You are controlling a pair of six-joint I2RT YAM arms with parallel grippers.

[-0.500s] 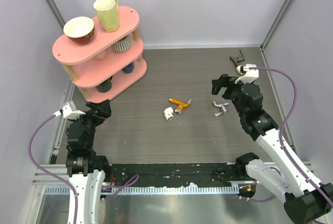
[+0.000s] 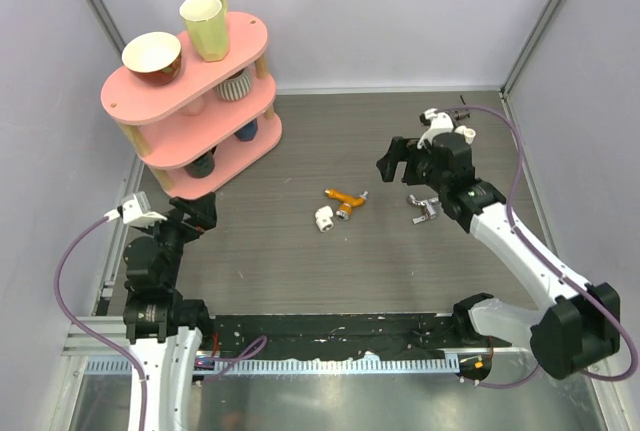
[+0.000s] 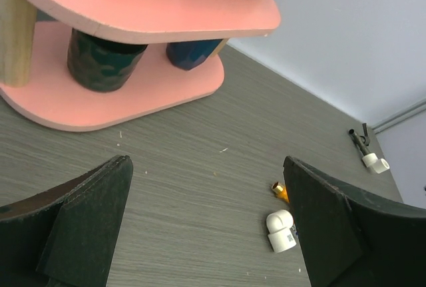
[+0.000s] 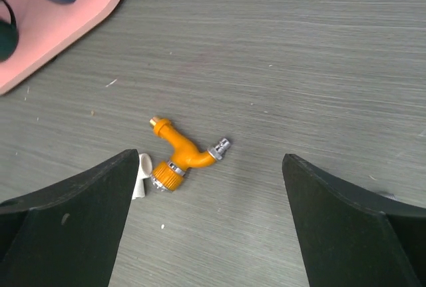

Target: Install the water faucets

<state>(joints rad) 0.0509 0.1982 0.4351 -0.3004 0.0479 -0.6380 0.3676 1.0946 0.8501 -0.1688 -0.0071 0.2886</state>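
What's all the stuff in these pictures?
tap: one, orange, mid-table
fitting: one, white, beside tap
silver piece: one, silver, right of tap
dark piece: one, dark with white end, far right
shelf: one, pink, far left
bowl: one, cream inside, top tier
mug: one, yellow, top tier
striped cup: one, middle tier
blue cup: one, bottom tier
dark cup: one, bottom tier
table: one, grey
left gripper: one, black, open, near shelf
right gripper: one, black, open, right of tap

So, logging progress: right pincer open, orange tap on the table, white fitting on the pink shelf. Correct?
No: the white fitting lies on the table beside the orange tap, per the top external view. Right pincer is open.
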